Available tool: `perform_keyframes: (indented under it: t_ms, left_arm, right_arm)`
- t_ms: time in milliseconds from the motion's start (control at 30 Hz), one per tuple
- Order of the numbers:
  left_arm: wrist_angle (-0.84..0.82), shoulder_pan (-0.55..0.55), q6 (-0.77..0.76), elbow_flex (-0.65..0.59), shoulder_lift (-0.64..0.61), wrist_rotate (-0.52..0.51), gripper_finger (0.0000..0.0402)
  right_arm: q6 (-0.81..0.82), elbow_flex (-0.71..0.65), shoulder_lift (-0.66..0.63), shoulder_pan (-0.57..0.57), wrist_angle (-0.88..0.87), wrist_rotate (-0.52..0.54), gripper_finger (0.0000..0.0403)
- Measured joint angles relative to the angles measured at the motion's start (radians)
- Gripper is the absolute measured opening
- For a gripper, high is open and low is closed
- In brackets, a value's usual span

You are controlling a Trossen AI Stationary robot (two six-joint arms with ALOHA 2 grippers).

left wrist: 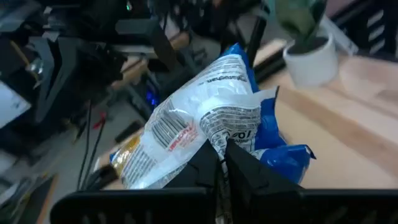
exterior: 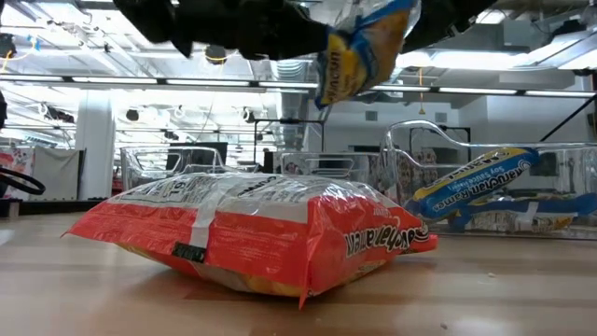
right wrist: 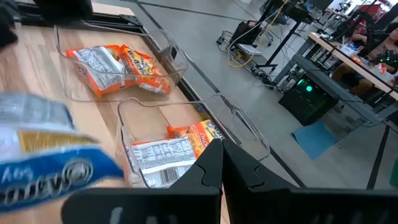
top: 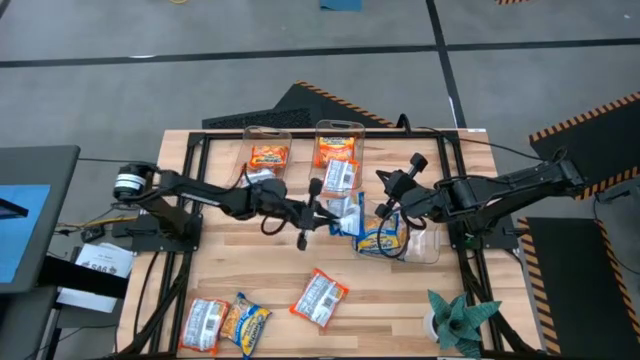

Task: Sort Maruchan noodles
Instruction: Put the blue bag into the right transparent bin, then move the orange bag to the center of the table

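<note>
My left gripper [top: 325, 210] is shut on a blue-and-white Maruchan packet [left wrist: 199, 124] and holds it above the table's middle; the low view shows that packet [exterior: 359, 51] high in the air. My right gripper [top: 385, 205] is shut on nothing, raised beside a clear bin [top: 420, 245] with a blue-yellow packet [top: 380, 240] lying flat inside. Two far bins hold orange packets [top: 268, 155] [top: 335, 148] and a silver-white one [top: 340, 175]. Three loose packets [top: 318, 297] [top: 205, 322] [top: 245, 322] lie flat near the front edge. My left gripper pinches the blue-and-white packet between its two fingers at the wrapper's crimped end [left wrist: 219, 135]. The fingers [left wrist: 245, 168] point about level, coming from the table's left. The packet is lifted clear of the table and sticks out ahead of the fingers.
A small potted plant [top: 455, 320] stands at the front right corner. A black frame [top: 200, 140] runs round the wooden tabletop. Bare wood lies between the bins and the front packets. In the low view an orange-red packet [exterior: 252, 229] lies close to the camera.
</note>
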Motion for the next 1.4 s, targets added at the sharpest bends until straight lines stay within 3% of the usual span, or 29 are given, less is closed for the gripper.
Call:
perform_keyframes:
  t_ms: [167, 300, 500, 567, 667, 933, 1067, 1400]
  left_arm:
    - [0.279, 0.027, -0.058, 0.027, 0.153, 0.149, 0.0000]
    - [0.331, 0.031, -0.081, 0.132, 0.292, 0.212, 0.0000]
    - [0.246, 0.032, -0.051, 0.295, 0.445, 0.133, 0.0002]
    - [0.221, 0.032, -0.057, 0.329, 0.473, 0.071, 0.0011]
    - [0.169, 0.034, -0.065, 0.371, 0.488, 0.057, 0.0040]
    - [0.078, 0.024, -0.111, 0.411, 0.472, 0.050, 0.0157]
    - [-0.083, 0.024, -0.095, 0.412, 0.411, 0.049, 0.0200]
    - [-0.720, 0.052, -0.175, 0.352, 0.065, 0.059, 0.0212]
  right_arm:
    - [0.000, 0.000, 0.000, 0.000, 0.000, 0.001, 0.0022]
    - [0.000, 0.000, 0.000, 0.000, 0.002, 0.001, 0.0022]
    - [0.000, 0.000, 0.000, 0.000, 0.006, 0.002, 0.0022]
    - [0.000, 0.000, 0.000, 0.000, 0.004, 0.002, 0.0022]
    - [0.000, 0.000, 0.000, 0.000, 0.000, 0.002, 0.0022]
    - [0.000, 0.000, 0.000, 0.000, 0.002, 0.002, 0.0022]
    - [0.000, 0.000, 0.000, 0.000, -0.001, 0.003, 0.0022]
    - [-0.001, 0.000, 0.000, 0.000, -0.013, 0.003, 0.0022]
